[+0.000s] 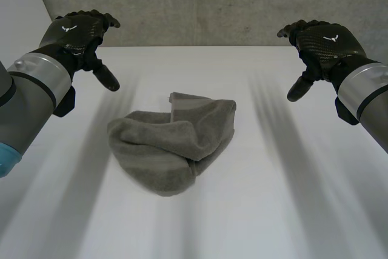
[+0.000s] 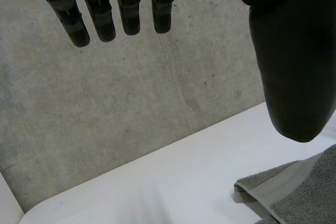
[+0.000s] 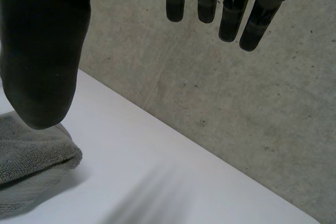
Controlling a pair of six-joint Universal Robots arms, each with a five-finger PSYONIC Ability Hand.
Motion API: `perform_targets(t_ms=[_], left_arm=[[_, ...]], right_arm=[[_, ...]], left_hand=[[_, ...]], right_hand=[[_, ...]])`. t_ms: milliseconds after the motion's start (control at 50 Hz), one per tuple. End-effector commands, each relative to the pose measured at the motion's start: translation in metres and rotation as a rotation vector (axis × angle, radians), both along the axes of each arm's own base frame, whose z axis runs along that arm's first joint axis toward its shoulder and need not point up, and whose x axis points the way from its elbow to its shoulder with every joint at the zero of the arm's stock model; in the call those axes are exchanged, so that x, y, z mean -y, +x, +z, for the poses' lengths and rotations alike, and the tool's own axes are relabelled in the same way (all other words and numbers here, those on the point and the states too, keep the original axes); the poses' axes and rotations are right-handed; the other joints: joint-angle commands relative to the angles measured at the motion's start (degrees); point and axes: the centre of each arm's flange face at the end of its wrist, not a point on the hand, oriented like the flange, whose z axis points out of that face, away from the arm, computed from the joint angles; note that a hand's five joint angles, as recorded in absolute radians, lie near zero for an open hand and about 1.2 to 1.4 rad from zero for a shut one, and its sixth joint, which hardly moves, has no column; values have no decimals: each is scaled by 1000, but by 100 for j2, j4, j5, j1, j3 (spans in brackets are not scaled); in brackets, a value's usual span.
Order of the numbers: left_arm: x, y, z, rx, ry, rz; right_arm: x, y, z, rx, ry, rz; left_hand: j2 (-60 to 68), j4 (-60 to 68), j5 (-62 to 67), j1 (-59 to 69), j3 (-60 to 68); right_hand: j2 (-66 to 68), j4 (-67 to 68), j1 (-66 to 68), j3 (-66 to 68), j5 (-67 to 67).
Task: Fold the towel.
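The left hand and the right hand both hang in the air over the far part of the table, one on each side. Both are open: the fingers are loose and straight, the thumbs stick out away from them, and nothing is held. The towel is grey and lies in a soft, bunched-up heap in the middle of the white table. It is between the two hands but a bit nearer the robot, and neither hand touches it. It is not flat at all: parts are rolled over each other, and a flat woven strip along one edge peeks out on the far side of the heap. Behind the table is a grey wall. I think the folding has not begun, and the first job is to make the towel flat. To do that well, each hand should come down on its own side and pinch an edge or a corner, not a fat lump of the middle — the strip is a good clue for where an edge is. Then the hands should pull gently apart. A hard tug, or a grab of two layers at once, could leave the towel twisted.
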Motion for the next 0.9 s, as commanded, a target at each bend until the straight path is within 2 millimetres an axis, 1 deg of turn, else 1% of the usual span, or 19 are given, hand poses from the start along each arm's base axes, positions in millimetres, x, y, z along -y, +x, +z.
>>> perform_targets(t_ms=[20,260,340,380,420,440,480,540,580,600,680,740,760,800,820,840,860,880,900], left_arm=[[0,0,-1,1,4,0],[-2,-1,-6,18,32,-14],[-12,1,-28,94,136,-26],[-15,2,-39,125,173,-31],[-18,3,-49,152,202,-34],[-19,4,-58,172,225,-37],[-20,6,-66,191,251,-34],[-21,9,-83,213,303,-30],[-22,10,-91,222,328,-31],[-23,10,-99,230,350,-33],[-20,9,-121,246,391,-30],[-17,8,-127,247,392,-29],[-16,8,-131,250,396,-26],[-14,7,-134,250,396,-26],[-13,7,-135,249,398,-26],[-12,6,-135,248,395,-27],[-12,6,-135,248,395,-27],[-12,5,-135,246,393,-29],[-12,5,-135,246,393,-29]], right_arm=[[1,0,0,2,-1,-3],[-1,6,-2,23,-21,39],[-1,16,-8,18,-19,131],[2,23,-19,18,4,194],[7,43,-38,15,36,325],[7,43,-38,15,36,326],[14,66,-60,5,68,428],[19,76,-74,-5,80,458],[32,88,-94,-20,89,486],[32,88,-94,-20,89,486],[42,107,-128,-31,122,519],[46,115,-151,-39,148,532],[46,115,-151,-39,149,532],[49,120,-169,-45,170,539],[49,120,-169,-45,170,539],[50,121,-175,-46,176,539],[51,122,-180,-49,183,537],[51,122,-180,-49,183,537],[52,122,-182,-54,179,538]], left_hand=[[-360,-318,-259,-630,-258],[-41,-318,60,-310,-258],[-41,-318,60,-310,-258],[-41,-318,60,-310,-258],[-24,-318,77,-293,-258],[-7,-318,94,-276,-258],[60,-318,161,-209,-258],[77,-318,178,-192,-258],[60,-318,161,-209,-258],[60,-318,161,-209,-258],[60,-318,161,-209,-258],[77,-318,178,-192,-258],[110,-318,211,-159,-258],[380,-318,481,111,-258],[1229,-318,1330,960,-258],[2153,-318,2254,1884,-258],[2163,-318,2264,1894,-258],[3229,-318,3330,2959,-258],[3239,-318,3340,2970,-258]], right_hand=[[-435,-305,-336,-187,-348],[-435,-305,-336,-187,-348],[-435,-305,-336,-187,-348],[-435,-305,-336,-187,-348],[-228,-305,-129,-187,-141],[-225,-305,-126,-187,-138],[-7,-305,93,-187,80],[-6,-305,93,-187,81],[-6,-305,93,-187,81],[-6,-305,93,-187,81],[111,-305,210,-187,197],[346,-305,446,-187,433],[347,-305,446,-187,434],[1016,-305,1115,-187,1103],[1020,-305,1119,-187,1107],[1603,-305,1702,-187,1689],[2358,-305,2457,-187,2445],[2365,-305,2465,-187,2452],[3465,-305,3564,-187,3551]])
